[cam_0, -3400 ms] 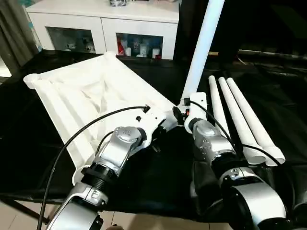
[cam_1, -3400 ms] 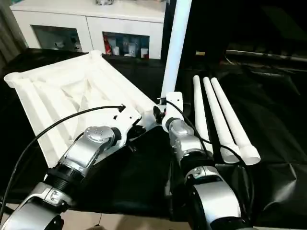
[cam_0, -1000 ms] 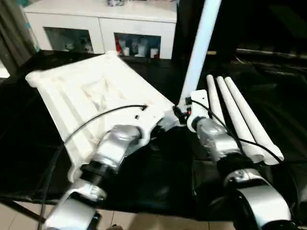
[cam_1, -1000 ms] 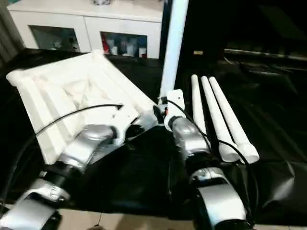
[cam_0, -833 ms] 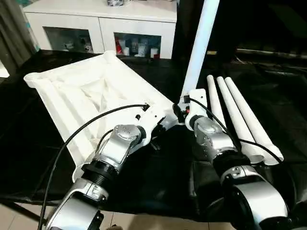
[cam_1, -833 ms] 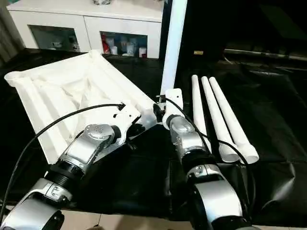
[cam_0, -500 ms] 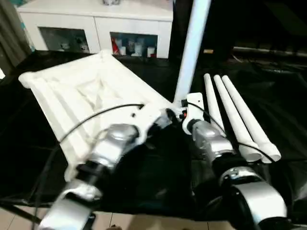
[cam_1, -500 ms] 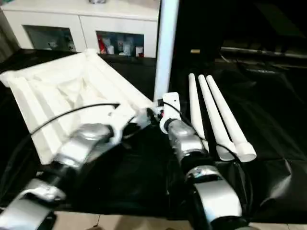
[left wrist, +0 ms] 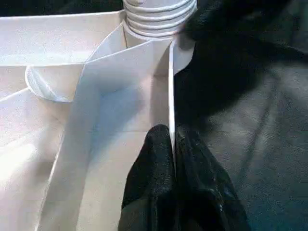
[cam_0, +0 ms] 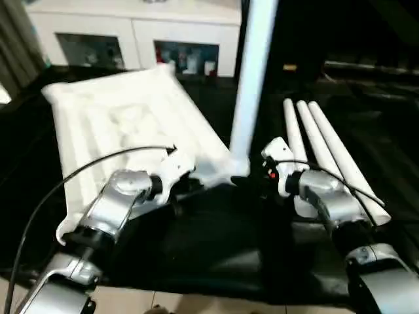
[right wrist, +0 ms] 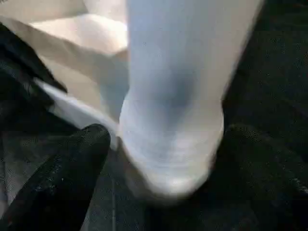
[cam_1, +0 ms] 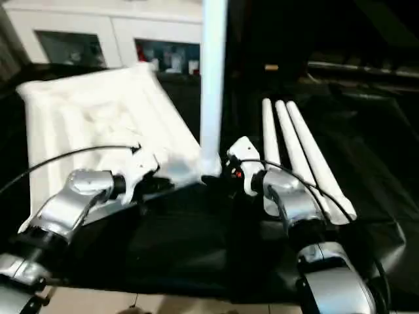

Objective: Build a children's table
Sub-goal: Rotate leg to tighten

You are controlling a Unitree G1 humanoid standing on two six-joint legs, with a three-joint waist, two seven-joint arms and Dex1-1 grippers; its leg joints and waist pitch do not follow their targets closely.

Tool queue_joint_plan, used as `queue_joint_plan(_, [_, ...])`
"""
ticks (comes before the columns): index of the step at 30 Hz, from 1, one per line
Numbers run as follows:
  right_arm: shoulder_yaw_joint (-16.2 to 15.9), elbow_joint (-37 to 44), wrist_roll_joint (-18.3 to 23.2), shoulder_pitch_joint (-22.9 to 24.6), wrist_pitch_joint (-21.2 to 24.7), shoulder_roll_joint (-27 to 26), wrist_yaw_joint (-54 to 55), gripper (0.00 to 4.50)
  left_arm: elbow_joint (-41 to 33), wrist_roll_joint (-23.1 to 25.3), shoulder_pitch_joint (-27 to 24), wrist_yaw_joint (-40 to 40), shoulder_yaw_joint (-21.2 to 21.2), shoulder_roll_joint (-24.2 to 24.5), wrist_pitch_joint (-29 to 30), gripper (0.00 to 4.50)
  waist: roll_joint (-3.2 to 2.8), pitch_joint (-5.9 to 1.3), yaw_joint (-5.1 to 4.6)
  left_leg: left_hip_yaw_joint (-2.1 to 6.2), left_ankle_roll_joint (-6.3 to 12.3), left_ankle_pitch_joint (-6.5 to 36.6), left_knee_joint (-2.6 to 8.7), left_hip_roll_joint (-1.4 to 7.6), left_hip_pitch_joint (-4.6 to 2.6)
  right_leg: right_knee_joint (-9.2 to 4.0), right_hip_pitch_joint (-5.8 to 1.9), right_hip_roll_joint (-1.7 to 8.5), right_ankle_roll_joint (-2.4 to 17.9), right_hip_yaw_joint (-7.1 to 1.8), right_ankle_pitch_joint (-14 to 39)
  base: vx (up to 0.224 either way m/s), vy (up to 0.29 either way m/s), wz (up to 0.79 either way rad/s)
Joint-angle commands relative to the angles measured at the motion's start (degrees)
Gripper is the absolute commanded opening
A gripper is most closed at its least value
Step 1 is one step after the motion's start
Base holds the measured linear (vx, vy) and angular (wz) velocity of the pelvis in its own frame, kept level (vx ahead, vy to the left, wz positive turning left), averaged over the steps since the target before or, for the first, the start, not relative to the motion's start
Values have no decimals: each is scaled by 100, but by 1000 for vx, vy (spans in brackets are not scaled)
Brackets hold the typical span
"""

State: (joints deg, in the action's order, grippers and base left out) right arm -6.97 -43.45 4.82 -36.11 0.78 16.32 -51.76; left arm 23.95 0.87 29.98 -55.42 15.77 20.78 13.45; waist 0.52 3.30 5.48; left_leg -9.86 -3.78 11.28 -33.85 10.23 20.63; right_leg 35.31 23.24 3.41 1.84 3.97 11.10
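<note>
The tabletop (cam_0: 124, 124) is lying underside-up on the black cloth (cam_0: 216, 242), with one leg (cam_0: 252, 78) standing in its near corner socket. The left gripper (left wrist: 171, 144) is pinching the tabletop's edge rib. The right gripper (right wrist: 159, 159) is spread around the leg's base, apparently without contact. Unsupported, a partly seated leg could lean and topple. Three spare legs (cam_0: 321, 150) are lying beside.

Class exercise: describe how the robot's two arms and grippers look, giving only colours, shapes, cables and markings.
Both forearms are silver metallic cylinders with dark ringed joints. The left arm carries a thin black cable looping over it; the right arm has one too, beside a small red spot. White wrist housings lead to each gripper, whose fingers are black and textured.
</note>
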Motion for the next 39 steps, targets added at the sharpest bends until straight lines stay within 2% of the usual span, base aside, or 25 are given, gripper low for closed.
queue_joint_plan(1, [11, 289, 150, -1, 50, 86, -186, 426, -160, -262, -10, -209, 31, -35, -201, 0, 11, -386, 12, 75, 451, 657, 364, 326, -28, -363, -354, 520, 1397, -322, 538, 0, 0, 0])
queue_joint_plan(3, [-31, 344, 158, 15, 53, 99, -288, 426, -196, -312, -31, -273, 36, -15, -194, 0, 0, -388, 24, 73, 464, 594, 357, 321, -23, -358, -355, 530, 1409, -324, 486, 0, 0, 0])
queue_joint_plan(7, [-128, 301, 43, 23, 45, 111, -378, 426, -232, -284, -56, -303, 41, 11, -190, 0, 22, -389, 24, 72, 465, 549, 355, 313, -15, -360, -360, 527, 1417, -318, 483, 0, 0, 0])
queue_joint_plan(14, [-126, 349, 32, 66, 148, 93, -433, 356, -235, -263, -74, -352, -6, 32, -182, 0, 13, -397, 33, 72, 475, 469, 347, 311, -21, -346, -358, 522, 1399, -318, 438, 0, 0, 0])
queue_joint_plan(19, [-103, 295, 31, 49, 141, 67, -400, 325, -235, -268, -72, -356, 8, 46, -167, 0, 14, -396, 39, 69, 464, 496, 346, 309, -20, -349, -361, 526, 1404, -319, 455, 0, 0, 0])
queue_joint_plan(20, [-129, 289, 4, 64, 119, 59, -407, 304, -225, -264, -65, -359, 12, 44, -163, 0, 15, -399, 38, 71, 460, 483, 345, 309, -17, -345, -366, 527, 1395, -317, 454, 0, 0, 0])
queue_joint_plan(26, [-147, 238, -55, 116, 126, 26, -277, 271, -208, -255, -58, -339, -6, 31, -99, 0, 10, -404, 44, 71, 481, 428, 338, 308, -21, -334, -364, 523, 1410, -316, 368, 0, 0, 0])
queue_joint_plan(29, [90, -272, -77, 30, 137, -209, 486, 269, 76, -105, 74, 272, -148, -151, 68, 0, -1, -390, 18, 70, 400, 539, 349, 305, -28, -360, -348, 527, 1404, -319, 539, 0, 0, 0])
queue_joint_plan(31, [166, -468, -65, -18, 182, -321, 752, 267, 191, -59, 138, 492, -181, -256, 136, 0, -14, -382, 8, 79, 286, 705, 364, 301, -44, -395, -360, 536, 1352, -317, 845, 0, 0, 0])
queue_joint_plan(33, [326, -798, -26, -134, 332, -561, 1361, 265, 396, 56, 273, 929, -208, -470, 267, 0, -11, -351, -32, 86, 180, 985, 390, 289, -72, -453, -340, 529, 1263, -316, 1311, 0, 0, 0])
queue_joint_plan(36, [645, -1328, 22, -386, 545, -1007, 2810, 264, 771, 151, 578, 1888, -383, -984, 689, 0, -16, -339, -48, 90, 36, 1109, 409, 292, -103, -489, -318, 535, 1166, -325, 1628, 0, 0, 0])
queue_joint_plan(37, [709, -1408, 42, -428, 570, -1073, 3060, 264, 827, 146, 631, 2043, -422, -1072, 764, 0, -20, -358, -43, 102, -21, 1096, 409, 294, -113, -486, -327, 544, 1140, -325, 1631, 0, 0, 0])
queue_joint_plan(39, [1050, -1723, 229, -616, 685, -1418, 4196, 264, 1029, 143, 862, 2694, -539, -1519, 957, 0, 3, -371, -22, 84, 3, 963, 395, 280, -111, -469, -310, 533, 1153, -333, 1345, 0, 0, 0])
